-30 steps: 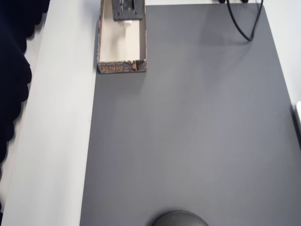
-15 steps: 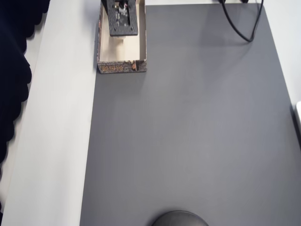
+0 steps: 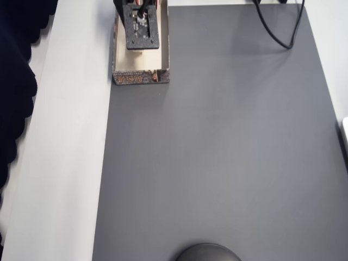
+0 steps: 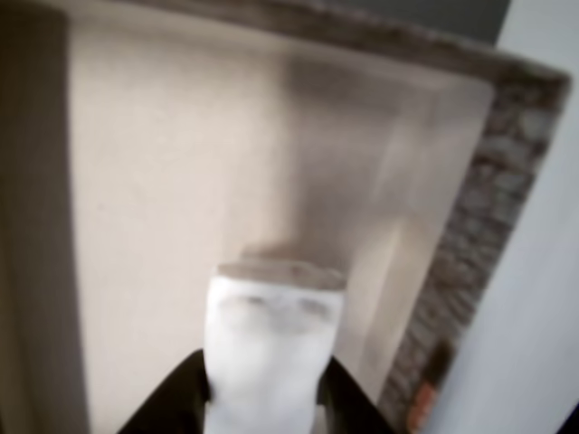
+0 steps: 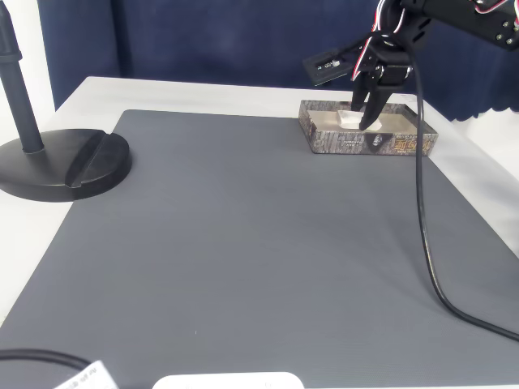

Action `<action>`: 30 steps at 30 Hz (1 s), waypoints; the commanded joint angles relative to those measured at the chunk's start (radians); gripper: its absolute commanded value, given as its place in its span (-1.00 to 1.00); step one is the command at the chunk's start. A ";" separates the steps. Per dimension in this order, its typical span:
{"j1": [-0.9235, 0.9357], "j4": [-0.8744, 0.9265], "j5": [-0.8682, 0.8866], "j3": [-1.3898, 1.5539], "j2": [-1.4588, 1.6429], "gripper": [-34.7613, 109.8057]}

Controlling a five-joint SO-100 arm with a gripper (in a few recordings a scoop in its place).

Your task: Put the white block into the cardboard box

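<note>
The cardboard box (image 3: pixel 140 78) stands at the top left of the grey mat in the overhead view, cream inside with brown patterned walls (image 5: pixel 365 144). My gripper (image 5: pixel 363 121) reaches down into it from above, and its wrist board (image 3: pixel 142 27) covers much of the box's inside. The wrist view shows the white block (image 4: pixel 271 353) upright between my black fingers (image 4: pixel 176 398), over the box's cream floor (image 4: pixel 181 181). The gripper (image 4: pixel 271 389) is shut on it. In the fixed view the white block (image 5: pixel 349 121) sits at my fingertips inside the box.
A black round stand base (image 5: pixel 65 162) sits at the mat's left in the fixed view and shows at the overhead view's bottom edge (image 3: pixel 208 253). A black cable (image 5: pixel 426 243) trails from the arm across the right of the mat. White table (image 3: pixel 65 163) borders the mat.
The wrist has come further down the picture over the box, from the top edge toward the box's middle, carrying the block lower inside.
</note>
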 commanded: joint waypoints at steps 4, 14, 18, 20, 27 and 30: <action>-0.018 -0.041 0.015 -0.037 0.023 -0.33; -0.023 -0.026 0.005 0.011 0.038 -0.31; -0.028 -0.025 -0.002 0.023 0.038 -0.31; -0.028 -0.025 -0.006 0.026 0.038 -0.31; -0.038 -0.044 -0.011 0.026 0.049 -0.18; -0.040 -0.046 -0.015 0.031 0.058 -0.15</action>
